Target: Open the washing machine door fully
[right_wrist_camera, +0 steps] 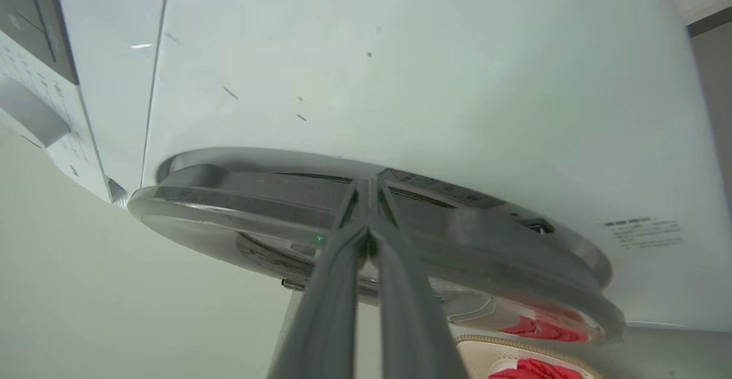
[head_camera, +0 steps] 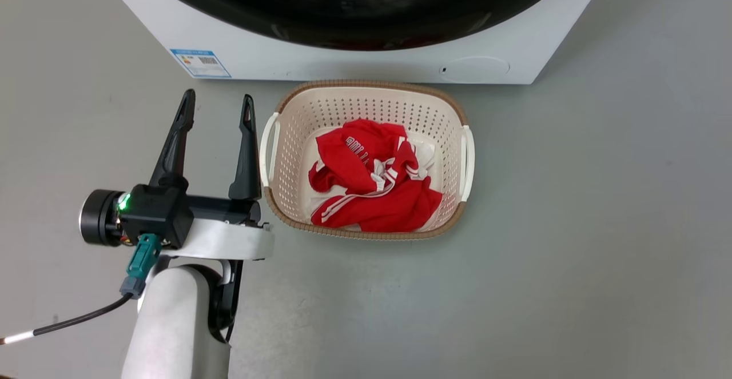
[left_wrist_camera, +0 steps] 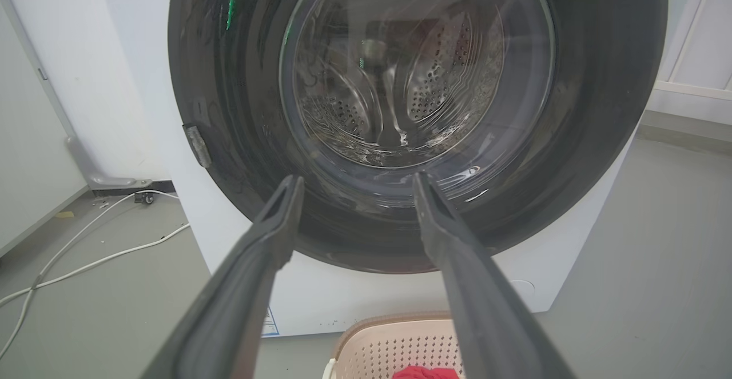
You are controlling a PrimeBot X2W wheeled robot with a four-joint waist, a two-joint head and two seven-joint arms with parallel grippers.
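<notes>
Head view: left gripper jaws wide apart, empty, beside basket. Right wrist view: right gripper jaws pinched together, tips at washing machine door rim; door near-flush w/ washing machine front.

- The grey floor carried everything.
- The white washing machine stood on it at the back.
- A cream perforated basket sat just before the machine (red clothing inside).
- White cables trailed on the floor beside the machine.

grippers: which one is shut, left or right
The right gripper: its fingers are pressed together at the rim of the washing machine door. The left gripper has its fingers wide apart.
</notes>
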